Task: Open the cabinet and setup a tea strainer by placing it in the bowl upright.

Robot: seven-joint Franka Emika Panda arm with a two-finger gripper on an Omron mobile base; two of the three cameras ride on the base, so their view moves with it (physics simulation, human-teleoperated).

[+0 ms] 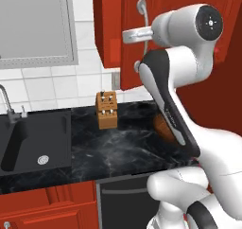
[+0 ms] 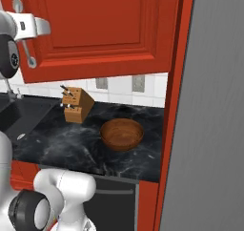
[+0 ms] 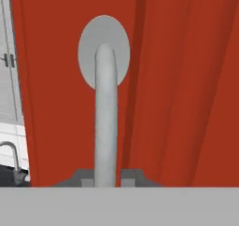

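wall: you see white tile [image 1: 56, 86] | counter: black marble [image 1: 113, 147] | sink [image 1: 33, 143] far left | window [image 1: 33, 24] above | grey panel [image 2: 209, 130] right

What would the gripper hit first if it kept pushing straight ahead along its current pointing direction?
Most likely the red door of the cabinet: the gripper straddles the silver handle and points at the door panel behind it. The bar sits between the fingers, so the palm may meet it first; depth is unclear.

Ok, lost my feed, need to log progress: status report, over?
Claw straddling the long silver bar handle of the glossy red wall cabinet. Door looks barely ajar. Round brown wooden bowl waiting on counter. Path unobstructed.
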